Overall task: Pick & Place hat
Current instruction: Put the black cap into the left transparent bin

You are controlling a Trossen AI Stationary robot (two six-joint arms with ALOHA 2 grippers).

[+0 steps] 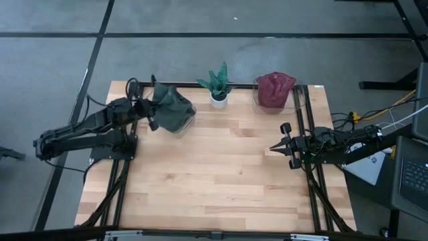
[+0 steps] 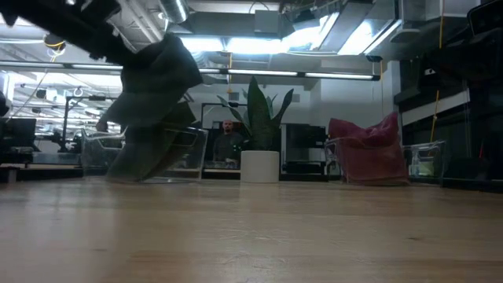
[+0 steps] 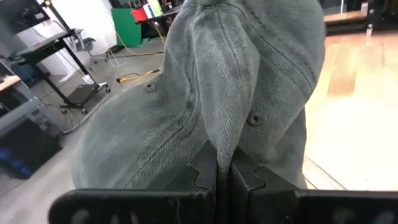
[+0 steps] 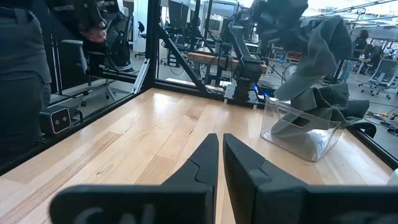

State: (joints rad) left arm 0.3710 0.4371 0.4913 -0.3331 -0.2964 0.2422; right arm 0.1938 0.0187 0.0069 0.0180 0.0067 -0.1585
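Above the clear bin (image 1: 182, 124) near the table's (image 1: 214, 187) far edge, left pincer (image 1: 152, 107) pinching grey hat (image 1: 170, 107), right pincer (image 1: 275, 147) pressed together.

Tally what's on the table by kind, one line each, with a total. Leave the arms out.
Hats: 2, a grey hat pinched by the left gripper over a clear bin, and a maroon hat in the other clear bin
Clear bins: 2
Potted plants: 1, the potted plant between the bins
Total: 5
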